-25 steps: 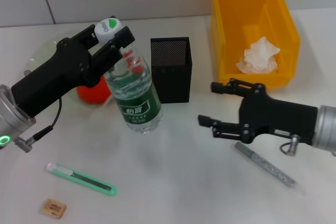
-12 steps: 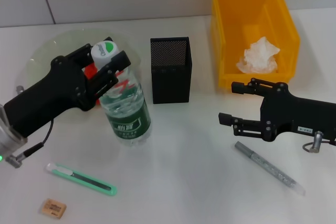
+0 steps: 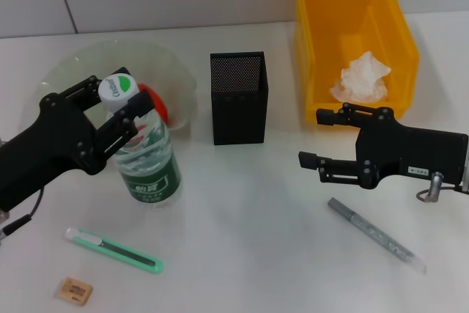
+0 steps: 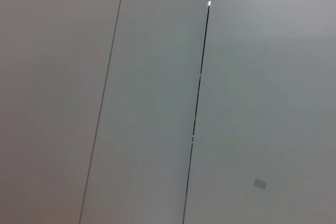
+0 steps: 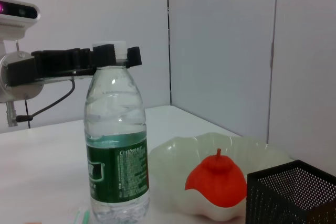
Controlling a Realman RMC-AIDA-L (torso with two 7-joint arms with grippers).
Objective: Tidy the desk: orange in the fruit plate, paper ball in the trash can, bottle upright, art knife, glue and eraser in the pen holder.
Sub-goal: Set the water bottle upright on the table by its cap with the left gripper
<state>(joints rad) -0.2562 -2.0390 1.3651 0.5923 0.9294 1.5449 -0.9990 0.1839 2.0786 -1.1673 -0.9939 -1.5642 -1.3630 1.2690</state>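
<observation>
The clear bottle (image 3: 149, 168) with a green label is held upright just above the table, its white cap (image 3: 117, 87) between the fingers of my left gripper (image 3: 115, 98), which is shut on its neck. The right wrist view shows the same bottle (image 5: 116, 150) and left gripper (image 5: 113, 56). The orange (image 3: 154, 100) lies in the fruit plate (image 3: 110, 53). The paper ball (image 3: 360, 78) is in the yellow trash can (image 3: 308, 49). My right gripper (image 3: 313, 138) hovers open right of the black pen holder (image 3: 238, 97). A silver glue stick (image 3: 374, 234), a green art knife (image 3: 113, 249) and a tan eraser (image 3: 75, 290) lie on the table.
The bottle is held just in front of the plate's near rim. In the right wrist view the orange (image 5: 216, 179) sits in the plate (image 5: 173, 153) beside the pen holder (image 5: 289, 192). The left wrist view shows only grey wall panels.
My left gripper carried the bottle left and toward the front, turning it from tilted to upright just above the table. My right gripper drew back to the right.
</observation>
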